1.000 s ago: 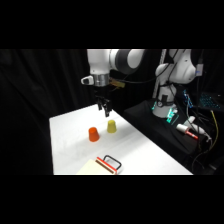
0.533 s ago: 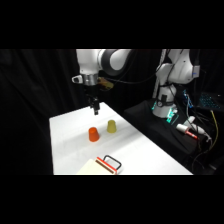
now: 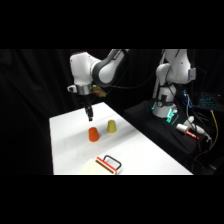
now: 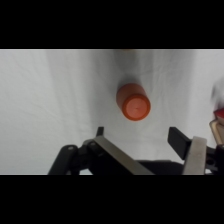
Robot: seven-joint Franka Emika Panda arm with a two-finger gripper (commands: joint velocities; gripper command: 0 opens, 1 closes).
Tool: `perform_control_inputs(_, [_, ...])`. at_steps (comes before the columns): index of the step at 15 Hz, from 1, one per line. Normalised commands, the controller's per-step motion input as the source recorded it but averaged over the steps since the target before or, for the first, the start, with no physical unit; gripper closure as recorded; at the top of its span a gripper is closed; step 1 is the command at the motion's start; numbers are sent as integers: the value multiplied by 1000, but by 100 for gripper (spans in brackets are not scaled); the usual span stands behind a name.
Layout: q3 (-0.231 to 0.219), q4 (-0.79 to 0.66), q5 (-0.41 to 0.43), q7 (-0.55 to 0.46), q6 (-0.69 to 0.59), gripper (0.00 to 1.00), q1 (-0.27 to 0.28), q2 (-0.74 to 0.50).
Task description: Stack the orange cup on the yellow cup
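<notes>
- While the white arm reaches over the white table [image 3: 65, 150], its gripper [image 3: 90, 116] hangs in the air above the orange cup [image 3: 93, 134], clear of it and touching nothing.
- From the wrist camera, the gripper's two fingers [image 4: 180, 141] stand spread wide apart with nothing between them; the orange cup [image 4: 133, 103] sits on the table beyond them, roughly in line with the gap.
- The orange cup stands upside down, its flat base facing up, near the middle of the table.
- The yellow cup [image 3: 111, 126] stands upside down just beside it, on the side nearer the arm's base. The two cups are close but not touching.
- Nearer the front edge of the table lies a flat pale object with a red strip and a dark loop handle [image 3: 109, 164], well apart from both cups.
- I judge this to be the approach step: the orange cup is not yet grasped, and nothing is stacked.
- The next move seems to call for lowering straight down so the open fingers straddle the tapered cup, then closing on its sides without nudging the yellow cup.
</notes>
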Motion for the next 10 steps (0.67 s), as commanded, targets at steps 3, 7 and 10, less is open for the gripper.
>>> perform_control_inputs(3, [101, 247, 186, -75, 134, 0, -83, 302])
perform_control_inputs(7, [129, 185, 186, -79, 131, 0, -97, 251])
perform_control_inputs(10, [121, 141, 142, -74, 138, 0, -91, 225])
